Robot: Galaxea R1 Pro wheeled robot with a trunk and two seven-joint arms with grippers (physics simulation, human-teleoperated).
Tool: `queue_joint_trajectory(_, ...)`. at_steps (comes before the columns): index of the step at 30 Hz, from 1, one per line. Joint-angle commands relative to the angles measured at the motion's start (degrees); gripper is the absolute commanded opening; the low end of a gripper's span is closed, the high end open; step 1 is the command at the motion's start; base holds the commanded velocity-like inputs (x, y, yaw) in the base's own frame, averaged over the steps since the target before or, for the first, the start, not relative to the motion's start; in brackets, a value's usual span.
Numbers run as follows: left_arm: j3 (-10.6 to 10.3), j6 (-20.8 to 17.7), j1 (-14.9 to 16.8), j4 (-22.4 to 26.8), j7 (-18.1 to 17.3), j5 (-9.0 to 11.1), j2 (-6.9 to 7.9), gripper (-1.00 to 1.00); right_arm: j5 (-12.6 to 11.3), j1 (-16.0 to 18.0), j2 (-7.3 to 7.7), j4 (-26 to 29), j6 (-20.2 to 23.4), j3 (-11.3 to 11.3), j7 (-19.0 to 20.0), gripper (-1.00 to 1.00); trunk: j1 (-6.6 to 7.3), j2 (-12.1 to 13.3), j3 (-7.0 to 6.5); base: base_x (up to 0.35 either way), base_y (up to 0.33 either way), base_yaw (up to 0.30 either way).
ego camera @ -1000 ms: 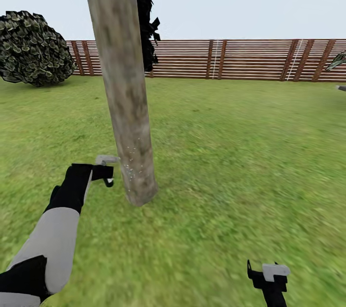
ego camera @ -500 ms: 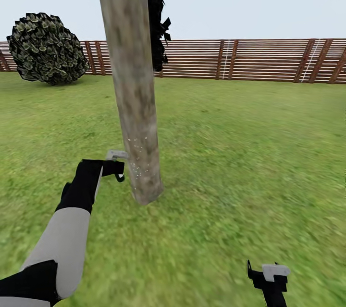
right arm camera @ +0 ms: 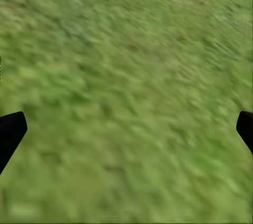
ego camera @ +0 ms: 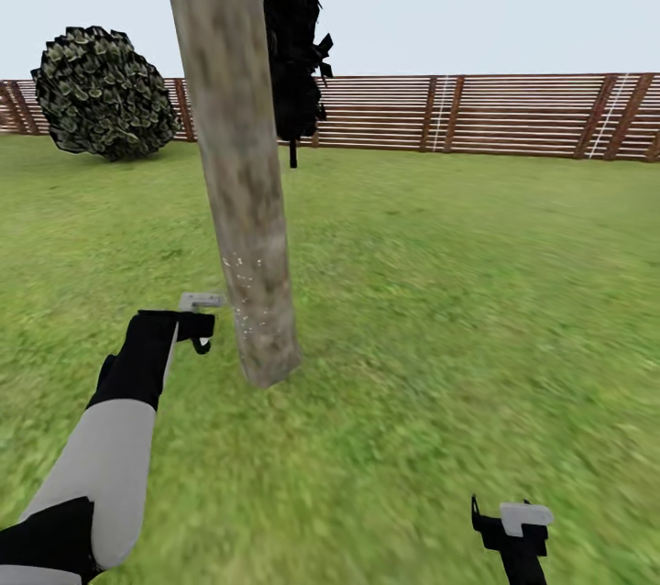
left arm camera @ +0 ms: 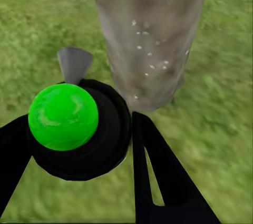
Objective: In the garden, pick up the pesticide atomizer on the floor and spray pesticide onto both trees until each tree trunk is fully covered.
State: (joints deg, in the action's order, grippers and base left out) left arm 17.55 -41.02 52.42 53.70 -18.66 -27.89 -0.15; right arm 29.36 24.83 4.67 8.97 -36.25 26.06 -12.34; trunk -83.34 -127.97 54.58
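Head view: in the garden, the left claw [ego camera: 203,333] is held out just beside the lower part of a tree trunk [ego camera: 240,163], a pale grey-tan column rising out of the picture. White specks of pesticide [ego camera: 246,284] dot the bark near its foot, while the trunk higher up looks bare of them. The right claw [ego camera: 511,525] hangs low over the floor [ego camera: 440,292], well apart from the tree. Behind stand a slatted wooden fence [ego camera: 513,113], a round shrub [ego camera: 103,92] and a near-black conifer [ego camera: 295,35].

Left wrist view: the left claw [left arm camera: 84,155] is clamped around the pesticide atomizer [left arm camera: 79,126] (black body, bright green cap), its grey nozzle aimed at the tree trunk [left arm camera: 150,29]. More specks [left arm camera: 150,50] show on the bark in front of it.

Right wrist view: the right claw [right arm camera: 126,132] stands spread wide with nothing between its dark fingertips [right arm camera: 10,129], over blurred grass [right arm camera: 126,76].

Progress, as a judgement: the pick-up is done and spraying of this tree appears under way, with only a low patch of trunk speckled. Most of this trunk seems left to cover, and the second tree is not accounted for here.
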Motion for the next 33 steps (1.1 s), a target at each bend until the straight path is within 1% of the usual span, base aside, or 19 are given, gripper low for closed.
queue_joint_trajectory(1,0.17,-0.13,0.06,-0.03,-0.21,-0.45,-0.15,-1.00,0.61,0.04,0.00,-0.09,-0.14,0.22,-0.38,1.00,0.01,-0.02,0.05,0.000,-0.274,0.269)
queue_joint_trajectory(5,0.20,-0.12,0.06,-0.08,0.09,-0.26,-0.64,-1.00,0.61,0.04,-0.01,-0.09,-0.14,0.22,-0.37,1.00,0.01,-0.02,0.05,0.000,-0.275,0.275)
queue_joint_trajectory(12,0.37,-0.12,0.06,-0.08,0.12,-0.15,-0.80,-1.00,0.61,0.04,-0.01,-0.09,-0.14,0.22,-0.34,1.00,0.01,-0.02,0.05,0.030,-0.275,0.258)
queue_joint_trajectory(23,0.38,-0.12,0.06,-0.09,0.21,-0.24,-0.81,-1.00,0.61,0.04,0.07,-0.09,-0.14,0.22,-0.33,1.00,0.01,-0.02,0.05,0.130,-0.272,0.017)
queue_joint_trajectory(33,0.46,-0.12,0.06,-0.09,0.28,-0.32,-0.58,-1.00,0.61,0.04,-0.01,-0.09,-0.14,0.22,-0.32,1.00,0.01,-0.02,0.05,0.011,-0.273,0.000)
